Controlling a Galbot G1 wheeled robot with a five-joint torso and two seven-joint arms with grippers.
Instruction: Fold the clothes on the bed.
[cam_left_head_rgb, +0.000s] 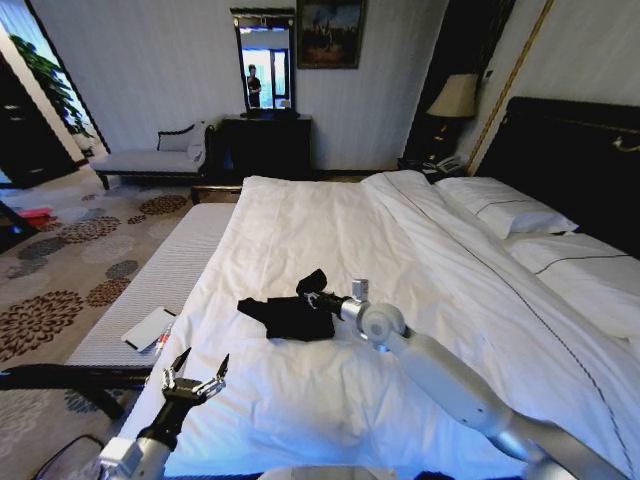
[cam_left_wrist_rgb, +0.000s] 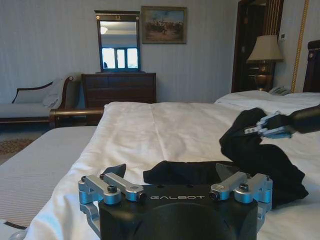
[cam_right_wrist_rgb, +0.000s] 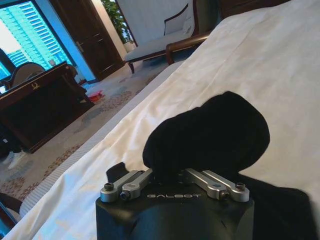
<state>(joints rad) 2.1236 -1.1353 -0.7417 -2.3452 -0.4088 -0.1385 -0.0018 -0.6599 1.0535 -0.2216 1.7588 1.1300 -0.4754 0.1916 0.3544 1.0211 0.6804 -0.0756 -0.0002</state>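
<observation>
**Readable markings: one brand word, on both grippers**

"GALBOT" stands in pale letters on the black housing of the left gripper (cam_left_wrist_rgb: 176, 176), seen from its own wrist camera; the same word stands on the black housing of the right gripper (cam_right_wrist_rgb: 170, 172); nothing else is legible.

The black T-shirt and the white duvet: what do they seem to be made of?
The black T-shirt looks like soft matte knit fabric, probably cotton: it droops limply where the right gripper pinches it. The white duvet looks like smooth woven cloth with faint stripes, creased; the fibre cannot be told.
</observation>
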